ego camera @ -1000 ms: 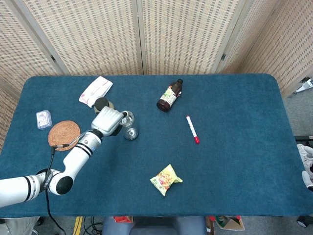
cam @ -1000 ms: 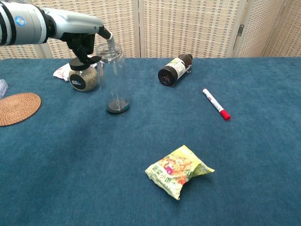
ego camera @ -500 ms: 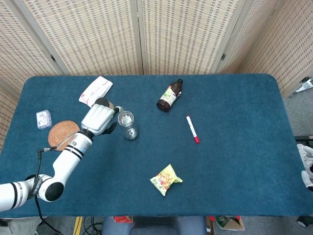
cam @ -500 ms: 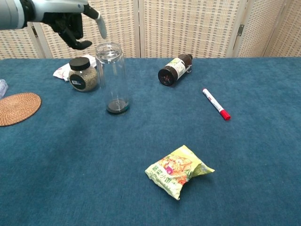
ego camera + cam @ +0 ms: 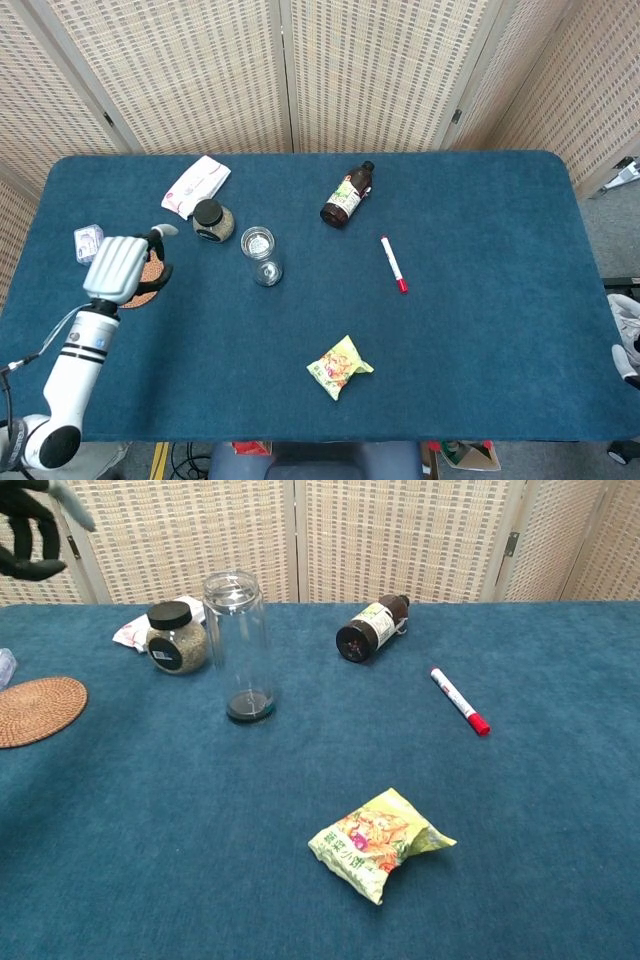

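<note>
My left hand [image 5: 122,264] hangs above the woven coaster [image 5: 148,280] at the table's left side, empty, fingers apart and loosely curved; in the chest view the left hand [image 5: 32,528] shows at the top left corner. A tall clear glass jar [image 5: 238,645] stands upright and alone, also seen from above as the clear jar [image 5: 260,254]. Just left of it stands a small black-lidded jar of grains [image 5: 176,637]. My right hand is out of both views.
A brown bottle [image 5: 347,194] lies on its side at the back centre. A red-capped white marker [image 5: 393,264] lies right of it. A yellow snack packet [image 5: 340,367] sits near the front. A white pouch [image 5: 196,184] and a small clear box [image 5: 89,242] lie at the left.
My left hand let go of the clear jar's rim, rose, and swung left to above the coaster. The jar stayed standing where it was.
</note>
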You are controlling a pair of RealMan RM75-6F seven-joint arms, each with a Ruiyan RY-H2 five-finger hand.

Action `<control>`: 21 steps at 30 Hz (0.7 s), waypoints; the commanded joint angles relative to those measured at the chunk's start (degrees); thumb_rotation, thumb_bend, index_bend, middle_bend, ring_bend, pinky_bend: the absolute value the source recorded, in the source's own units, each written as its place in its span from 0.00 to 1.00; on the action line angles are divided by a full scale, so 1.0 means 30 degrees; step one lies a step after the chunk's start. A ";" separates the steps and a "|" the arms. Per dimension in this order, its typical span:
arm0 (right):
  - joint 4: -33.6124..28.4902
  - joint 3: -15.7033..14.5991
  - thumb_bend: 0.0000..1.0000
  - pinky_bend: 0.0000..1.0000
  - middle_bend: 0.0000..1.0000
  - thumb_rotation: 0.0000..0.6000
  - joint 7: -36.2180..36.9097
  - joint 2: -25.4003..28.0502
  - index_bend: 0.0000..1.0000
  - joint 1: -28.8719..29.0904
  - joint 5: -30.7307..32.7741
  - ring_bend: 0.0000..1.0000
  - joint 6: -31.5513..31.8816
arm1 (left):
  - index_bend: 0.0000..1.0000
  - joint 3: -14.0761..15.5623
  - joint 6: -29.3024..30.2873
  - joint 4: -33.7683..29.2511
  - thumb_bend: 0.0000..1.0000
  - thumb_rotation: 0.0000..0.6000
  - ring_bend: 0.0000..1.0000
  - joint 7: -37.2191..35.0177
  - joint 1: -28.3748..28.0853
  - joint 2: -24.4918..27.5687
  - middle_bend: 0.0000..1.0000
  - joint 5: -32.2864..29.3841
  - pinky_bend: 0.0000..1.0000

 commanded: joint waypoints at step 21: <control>-0.0479 -0.0112 0.37 0.21 0.31 1.00 -0.0883 -0.0301 0.24 0.0906 -0.0551 0.13 -0.0828 | 0.26 0.2530 0.6027 0.2178 0.38 1.00 0.33 -0.1625 0.7401 -0.2074 0.33 0.5619 0.47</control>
